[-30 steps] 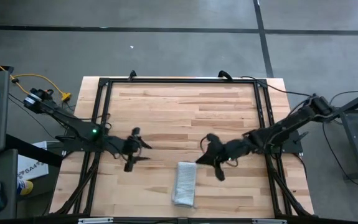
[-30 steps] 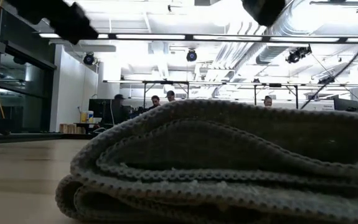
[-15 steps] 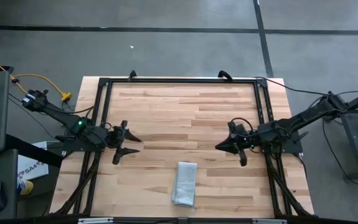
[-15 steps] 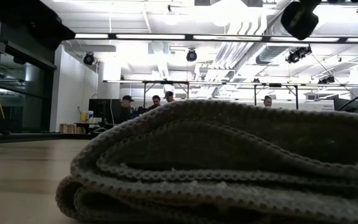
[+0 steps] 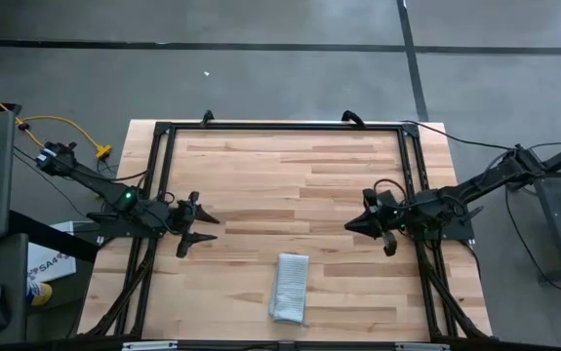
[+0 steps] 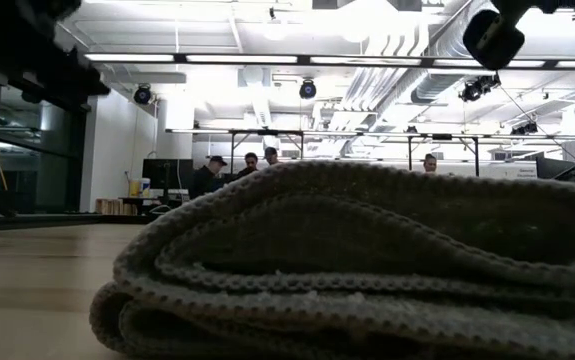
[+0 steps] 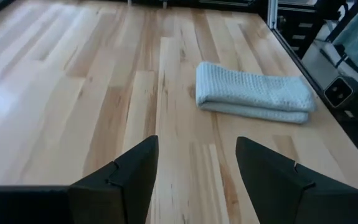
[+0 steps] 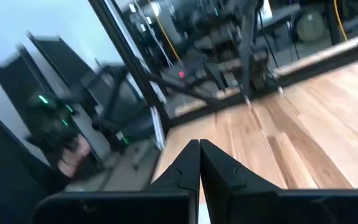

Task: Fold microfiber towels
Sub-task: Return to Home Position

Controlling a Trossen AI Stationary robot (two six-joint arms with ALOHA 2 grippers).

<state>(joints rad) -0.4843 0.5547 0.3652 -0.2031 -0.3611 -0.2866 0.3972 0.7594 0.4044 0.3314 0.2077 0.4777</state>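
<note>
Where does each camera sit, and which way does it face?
High view: above the table, looking straight down; both arms, the left gripper, the right gripper and the folded towel show.
Low view: at table-top height, level into the room, the towel close in front; dark arm parts at the top.
Left wrist view: on the left arm, looking past its open fingers at the towel.
Right wrist view: on the right arm, past its shut fingers, across the table.
Shared: high, low and left wrist views all show the towel.
</note>
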